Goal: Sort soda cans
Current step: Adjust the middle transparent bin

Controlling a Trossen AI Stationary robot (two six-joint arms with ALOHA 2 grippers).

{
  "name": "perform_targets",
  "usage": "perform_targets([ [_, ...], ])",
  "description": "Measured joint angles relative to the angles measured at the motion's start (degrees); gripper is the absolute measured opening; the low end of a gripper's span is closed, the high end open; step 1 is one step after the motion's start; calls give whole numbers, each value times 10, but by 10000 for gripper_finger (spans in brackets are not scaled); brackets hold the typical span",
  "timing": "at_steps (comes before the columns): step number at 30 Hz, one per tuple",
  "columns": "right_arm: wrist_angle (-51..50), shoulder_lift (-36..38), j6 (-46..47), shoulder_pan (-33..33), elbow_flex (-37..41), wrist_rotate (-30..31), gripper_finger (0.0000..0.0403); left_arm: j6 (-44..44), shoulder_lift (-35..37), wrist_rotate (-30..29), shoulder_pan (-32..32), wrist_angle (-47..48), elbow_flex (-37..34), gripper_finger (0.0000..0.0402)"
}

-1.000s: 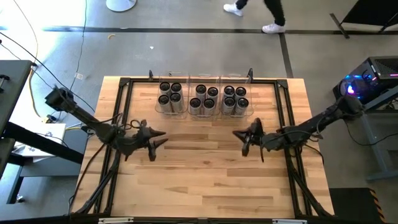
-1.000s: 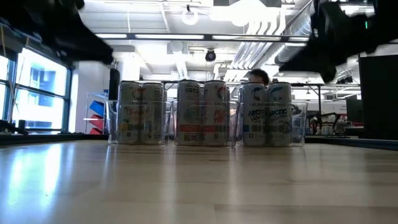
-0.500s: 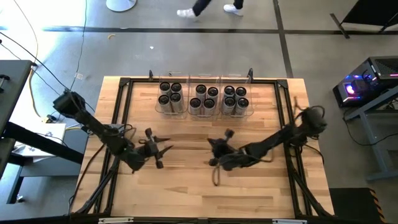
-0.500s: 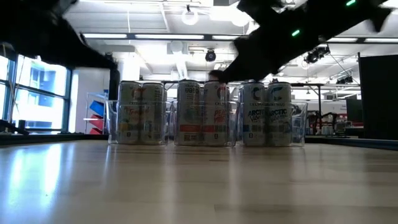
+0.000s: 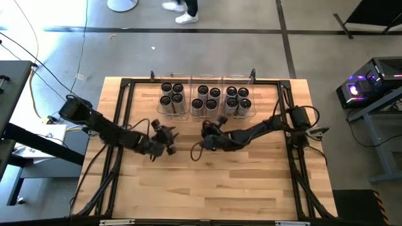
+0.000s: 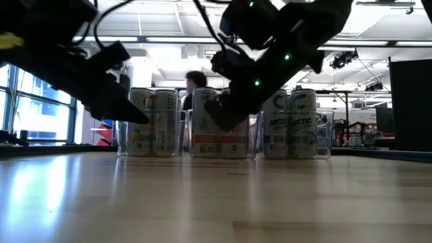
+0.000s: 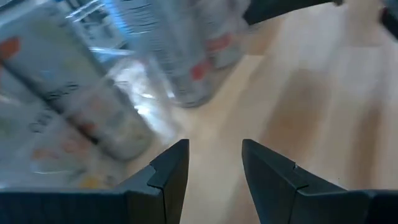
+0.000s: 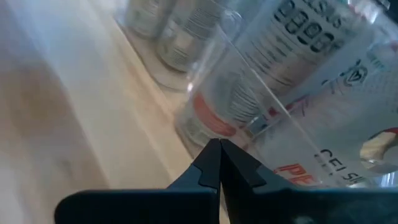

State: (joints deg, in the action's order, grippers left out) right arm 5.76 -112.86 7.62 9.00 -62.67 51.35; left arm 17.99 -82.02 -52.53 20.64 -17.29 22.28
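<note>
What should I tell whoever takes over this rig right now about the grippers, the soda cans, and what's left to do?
Left gripper: open, empty, above the table near the left bin.
Right gripper: shut, empty, just in front of the middle bin.
Soda cans: all twelve stand upright, four in each of the three clear bins at the far side, right bin included.
Done: no loose cans on the table.
Left: apparently nothing to pick; check each bin's labels match.
</note>
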Motion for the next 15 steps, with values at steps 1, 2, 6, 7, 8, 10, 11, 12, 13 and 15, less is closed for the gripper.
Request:
perform_targets([
  [1, -1, 0, 0, -9, 1, -4, 0, -6, 0, 0, -14, 0, 0, 142],
  [2, -2, 0, -1, -17, 1, -7, 0, -12, 0, 0, -27, -2, 0, 142],
  [6, -2, 0, -1, -43, 1, -32, 0, -32, 0, 1, -66, -2, 0, 142],
  [7, -2, 0, -1, -48, 1, -36, 0, -35, 0, 2, -73, -2, 0, 142],
  [8, -2, 0, -1, -50, 1, -38, 0, -36, 0, 3, -79, -2, 0, 142],
  [10, -4, 0, -4, -54, 1, -36, 0, -36, 0, 8, -88, -2, 0, 142],
  [11, -4, 0, -7, -56, 1, -37, 0, -38, 0, 11, -91, -2, 0, 142],
  [12, -4, 0, -12, -57, 1, -39, 0, -42, 0, 14, -93, -2, 0, 142],
  [13, -4, 0, -15, -58, 1, -38, 0, -46, 0, 16, -95, -2, 0, 142],
  [15, -4, 0, -17, -61, 1, -38, 0, -47, 0, 17, -97, -7, 0, 142],
])
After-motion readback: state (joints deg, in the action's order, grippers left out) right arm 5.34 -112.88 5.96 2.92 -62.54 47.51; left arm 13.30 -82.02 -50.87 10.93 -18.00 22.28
